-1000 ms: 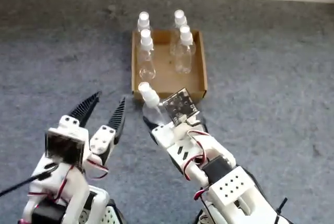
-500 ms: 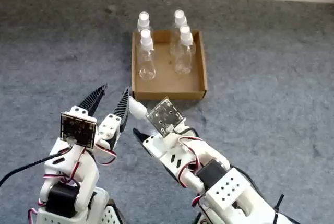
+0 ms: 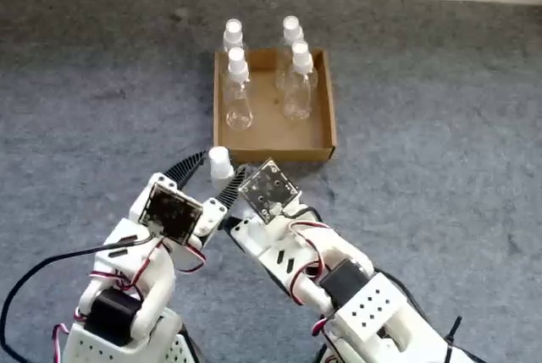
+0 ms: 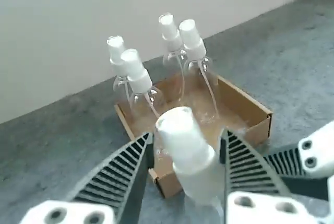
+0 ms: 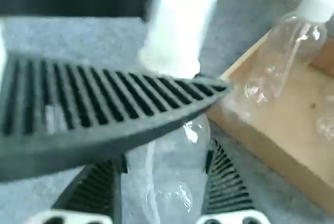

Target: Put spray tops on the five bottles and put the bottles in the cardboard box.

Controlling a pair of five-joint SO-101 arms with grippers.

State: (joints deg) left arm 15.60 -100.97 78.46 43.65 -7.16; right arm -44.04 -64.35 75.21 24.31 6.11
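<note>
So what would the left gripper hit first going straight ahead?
Probably the white spray top of the clear plastic bottle, inside the open left gripper; beyond it, the brown cardboard box.

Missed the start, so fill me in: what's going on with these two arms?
The right gripper holds the fifth bottle by its body, just in front of the cardboard box. The left gripper is open around that bottle's spray top, one finger on either side. Four bottles with tops on already stand in the box.
</note>
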